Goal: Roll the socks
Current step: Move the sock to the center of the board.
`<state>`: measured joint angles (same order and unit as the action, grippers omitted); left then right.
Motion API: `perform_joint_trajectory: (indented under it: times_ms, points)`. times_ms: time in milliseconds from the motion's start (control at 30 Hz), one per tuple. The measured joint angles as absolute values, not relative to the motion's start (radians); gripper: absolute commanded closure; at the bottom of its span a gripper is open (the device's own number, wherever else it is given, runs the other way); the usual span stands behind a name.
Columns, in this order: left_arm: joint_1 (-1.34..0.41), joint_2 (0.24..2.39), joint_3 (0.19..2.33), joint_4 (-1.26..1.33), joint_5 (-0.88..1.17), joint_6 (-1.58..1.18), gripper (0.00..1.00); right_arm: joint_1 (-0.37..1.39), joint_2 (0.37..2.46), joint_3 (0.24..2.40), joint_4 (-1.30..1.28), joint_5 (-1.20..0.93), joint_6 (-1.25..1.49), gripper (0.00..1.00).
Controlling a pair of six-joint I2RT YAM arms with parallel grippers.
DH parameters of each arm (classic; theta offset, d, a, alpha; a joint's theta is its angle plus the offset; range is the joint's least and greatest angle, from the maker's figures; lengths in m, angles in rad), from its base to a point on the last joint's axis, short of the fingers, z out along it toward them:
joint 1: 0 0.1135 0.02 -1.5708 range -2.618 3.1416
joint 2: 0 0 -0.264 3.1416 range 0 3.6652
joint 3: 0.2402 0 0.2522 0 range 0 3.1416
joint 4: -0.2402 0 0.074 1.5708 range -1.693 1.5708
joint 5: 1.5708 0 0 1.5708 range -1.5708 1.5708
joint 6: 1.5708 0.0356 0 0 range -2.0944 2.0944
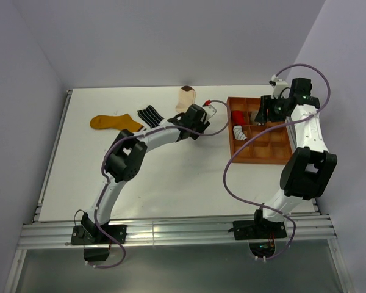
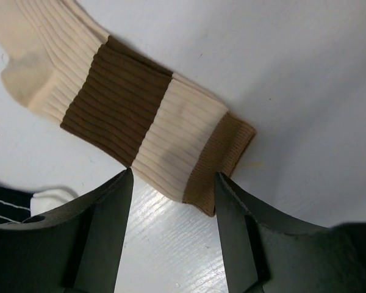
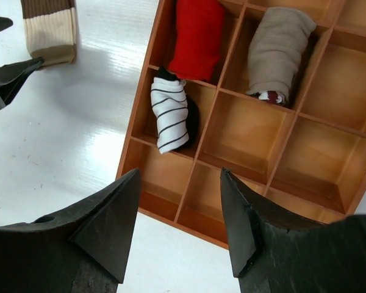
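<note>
A cream sock with brown bands lies flat on the white table, also seen as the cream sock at the back. My left gripper is open just short of its brown cuff, with nothing between the fingers. To the left lie a black sock with white stripes and a mustard-yellow sock. My right gripper hangs open and empty over the middle of the orange-brown tray. The tray holds a rolled white striped sock, a red roll and a beige roll.
The tray sits at the right of the table, close to the right wall. Several of its compartments show bare wood. The left arm reaches diagonally across the table's middle. A metal rail runs along the near edge.
</note>
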<state>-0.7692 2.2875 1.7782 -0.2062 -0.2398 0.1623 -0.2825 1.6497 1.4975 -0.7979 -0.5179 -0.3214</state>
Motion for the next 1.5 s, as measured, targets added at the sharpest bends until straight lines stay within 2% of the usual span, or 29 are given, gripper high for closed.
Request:
perform_joint_trajectory:
  times_ms: [400, 667, 833, 933, 967, 1067, 1333, 1500]
  points:
    - [-0.748, 2.392, 1.928, -0.295, -0.115, 0.197, 0.39, -0.308, 1.650, 1.496, -0.816, -0.543, -0.352, 0.40]
    - [-0.683, 2.437, 2.031, -0.421, 0.041, 0.179, 0.46, -0.314, 1.650, 1.478, -0.827, -0.552, -0.366, 0.42]
    - [-0.652, 2.445, 2.050, -0.473, 0.130, 0.154, 0.53, -0.315, 1.650, 1.478, -0.833, -0.565, -0.381, 0.43]
    - [-0.642, 2.444, 2.045, -0.472, 0.166, 0.130, 0.61, -0.315, 1.650, 1.477, -0.836, -0.572, -0.393, 0.44]
    - [-0.640, 2.440, 2.035, -0.464, 0.178, 0.120, 0.66, -0.315, 1.649, 1.472, -0.834, -0.576, -0.401, 0.44]
    - [-0.634, 2.402, 1.962, -0.426, 0.231, 0.076, 0.69, -0.315, 1.636, 1.443, -0.836, -0.589, -0.426, 0.44]
    - [-0.648, 2.224, 1.634, -0.331, 0.425, -0.098, 0.68, -0.300, 1.527, 1.367, -0.876, -0.655, -0.575, 0.44]
    - [-0.710, 2.109, 1.441, -0.326, 0.523, -0.170, 0.67, -0.192, 1.384, 1.219, -0.860, -0.652, -0.691, 0.44]
